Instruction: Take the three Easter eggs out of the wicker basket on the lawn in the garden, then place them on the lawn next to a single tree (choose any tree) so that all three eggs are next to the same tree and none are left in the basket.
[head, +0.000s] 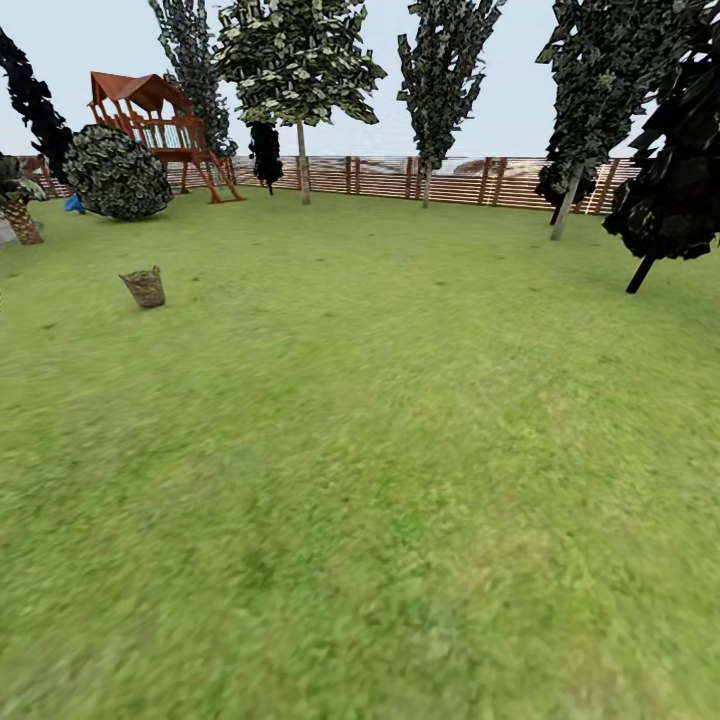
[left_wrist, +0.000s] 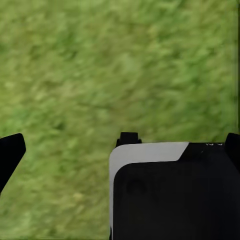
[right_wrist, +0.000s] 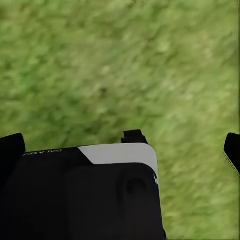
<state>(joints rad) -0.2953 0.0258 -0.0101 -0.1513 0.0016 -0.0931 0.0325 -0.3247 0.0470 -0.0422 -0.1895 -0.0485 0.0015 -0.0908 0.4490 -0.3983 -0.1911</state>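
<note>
Green lawn (head: 380, 480) fills the near ground. Wicker basket (head: 146, 287) stands upright far left on grass, contents unclear. Light-crowned tree (head: 300, 70) far back by fence (head: 450, 178). Left gripper (left_wrist: 120, 145) and right gripper (right_wrist: 122, 145) over grass, fingers spread apart, holding nothing.

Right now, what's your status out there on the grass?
Both grippers open, empty, over grass. Basket far ahead-left on lawn, eggs not visible. Nothing between me and it.
</note>
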